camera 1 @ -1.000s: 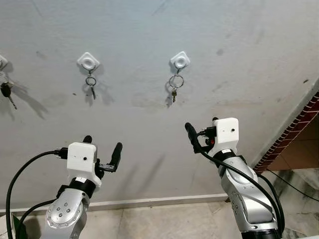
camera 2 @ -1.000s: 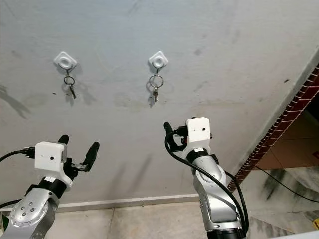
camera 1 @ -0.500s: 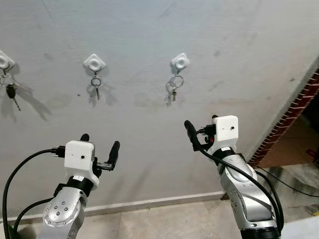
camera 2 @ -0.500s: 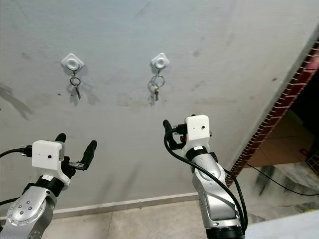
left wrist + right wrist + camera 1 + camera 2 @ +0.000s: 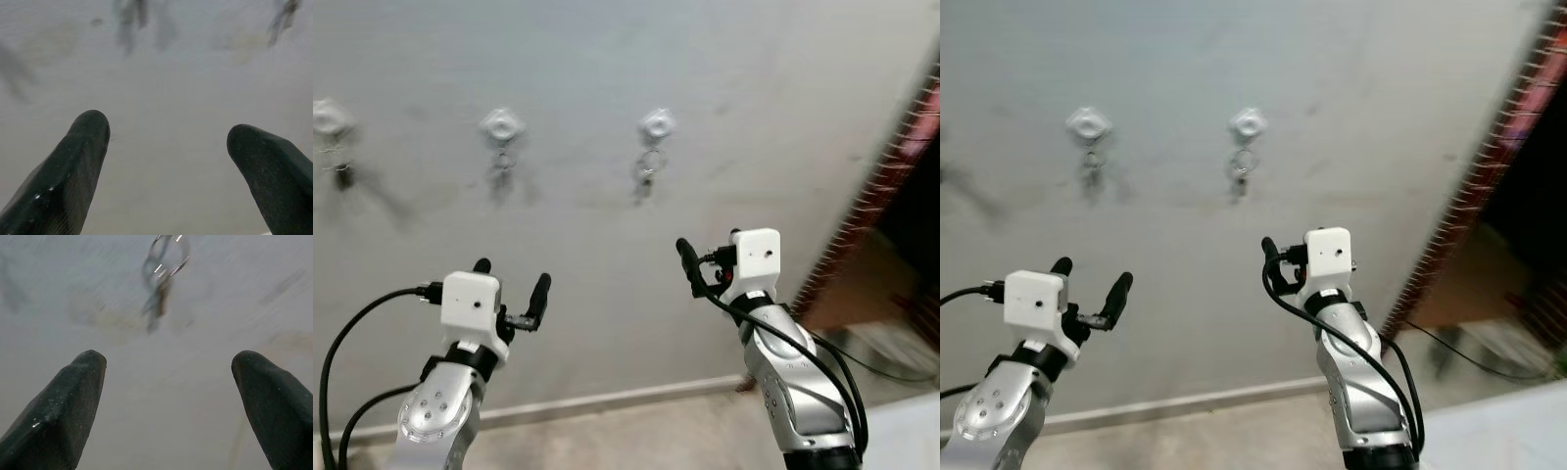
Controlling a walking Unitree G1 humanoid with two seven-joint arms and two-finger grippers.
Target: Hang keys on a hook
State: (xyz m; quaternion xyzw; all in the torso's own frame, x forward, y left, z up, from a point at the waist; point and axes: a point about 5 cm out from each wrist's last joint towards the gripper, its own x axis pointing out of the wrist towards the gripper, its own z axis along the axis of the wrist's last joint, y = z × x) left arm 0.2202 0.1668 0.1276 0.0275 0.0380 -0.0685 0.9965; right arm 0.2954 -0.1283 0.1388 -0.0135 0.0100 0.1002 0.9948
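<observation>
Both silver arms are raised in front of a pale grey plastered wall (image 5: 783, 88), and the head views are blurred. The left end effector (image 5: 511, 282) is held low on the robot's left, its two long black fingers (image 5: 68, 171) spread wide with nothing between them, pointing at bare wall below the hooks. The right end effector (image 5: 168, 401) is held a little higher on the robot's right, and its wrist view shows the black fingers (image 5: 58, 406) likewise set wide apart and empty. Three small white square wall hooks sit in a row high on the wall: the left-most hook (image 5: 327, 116), the middle hook (image 5: 502, 124) and the right-most hook (image 5: 657, 124). A silver key ring with keys (image 5: 646, 168) hangs from the right-most hook, above and slightly to the left of the right end effector and well apart from it; the right wrist view shows the same ring against the wall beyond the fingers. Smaller keys (image 5: 501, 162) hang from the middle hook, and a dark key (image 5: 342, 174) hangs from the left-most one. A red brick wall edge (image 5: 891, 166) runs down the far right, and a white skirting strip (image 5: 607, 399) meets the tiled floor (image 5: 636, 441).
</observation>
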